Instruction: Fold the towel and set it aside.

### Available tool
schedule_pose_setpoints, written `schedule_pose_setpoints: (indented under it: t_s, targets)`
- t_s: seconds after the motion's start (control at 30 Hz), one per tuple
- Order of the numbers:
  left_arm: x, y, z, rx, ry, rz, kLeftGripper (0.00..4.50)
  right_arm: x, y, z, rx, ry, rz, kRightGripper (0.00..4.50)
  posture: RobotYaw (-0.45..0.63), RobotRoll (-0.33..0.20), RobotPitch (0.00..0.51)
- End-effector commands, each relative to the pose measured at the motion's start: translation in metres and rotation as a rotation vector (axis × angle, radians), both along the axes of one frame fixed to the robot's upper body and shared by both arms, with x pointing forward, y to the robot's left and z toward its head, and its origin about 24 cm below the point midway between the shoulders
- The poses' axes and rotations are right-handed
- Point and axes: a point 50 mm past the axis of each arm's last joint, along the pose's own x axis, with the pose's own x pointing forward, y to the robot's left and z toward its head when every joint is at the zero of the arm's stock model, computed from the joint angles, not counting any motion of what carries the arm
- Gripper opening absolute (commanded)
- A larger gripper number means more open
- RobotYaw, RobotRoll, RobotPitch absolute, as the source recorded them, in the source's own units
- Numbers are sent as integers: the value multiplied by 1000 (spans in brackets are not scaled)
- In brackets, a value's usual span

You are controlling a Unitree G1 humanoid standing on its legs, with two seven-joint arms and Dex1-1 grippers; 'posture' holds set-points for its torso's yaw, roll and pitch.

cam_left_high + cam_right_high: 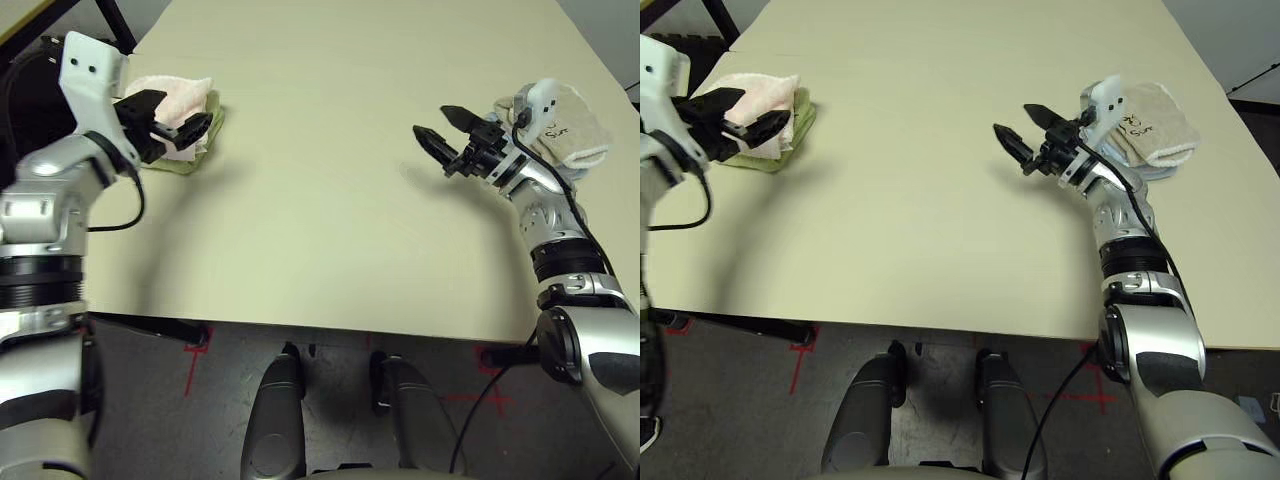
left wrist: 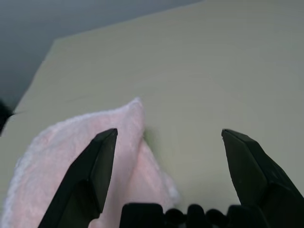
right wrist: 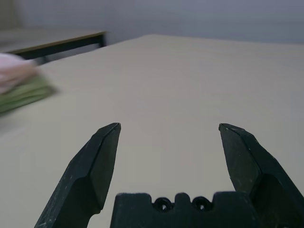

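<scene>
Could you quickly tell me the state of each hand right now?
Left hand: open, holding nothing, over the pink towel.
Right hand: open, empty.

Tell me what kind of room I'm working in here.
Likely a lab or test room, not a home: a plain beige table holding only towels, red tape marks on the dark floor, and another bare table by a blank wall.

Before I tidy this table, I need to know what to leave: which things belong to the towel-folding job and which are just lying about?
Job:
pink towel, folded, lying on the green towel
left gripper, open over it

Lying about:
green folded towel underneath
beige folded towel behind the right arm
</scene>
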Motion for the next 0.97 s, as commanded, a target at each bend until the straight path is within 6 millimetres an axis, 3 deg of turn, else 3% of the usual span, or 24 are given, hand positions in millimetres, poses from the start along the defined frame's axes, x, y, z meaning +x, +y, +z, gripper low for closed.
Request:
schedule_pose_setpoints:
  t_s: [0.03,0.17,0.37,0.67,0.97]
  targets:
    - [8,11,-8,-42,-72,114,4443,3,-15,1,27,-17,-183,4500,2,0,168]
    - [12,21,-19,-125,-144,243,4443,3,-35,-4,33,-5,-350,4500,-21,0,161]
    - [8,40,-32,-162,-163,340,4443,-2,-51,-14,64,3,-439,4500,-28,0,158]
    - [6,46,-46,-169,-84,307,4443,-5,-62,-29,44,89,-442,4500,-30,0,156]
    - [8,44,-50,-173,-61,281,4443,-4,-60,-31,45,98,-446,4500,-41,0,159]
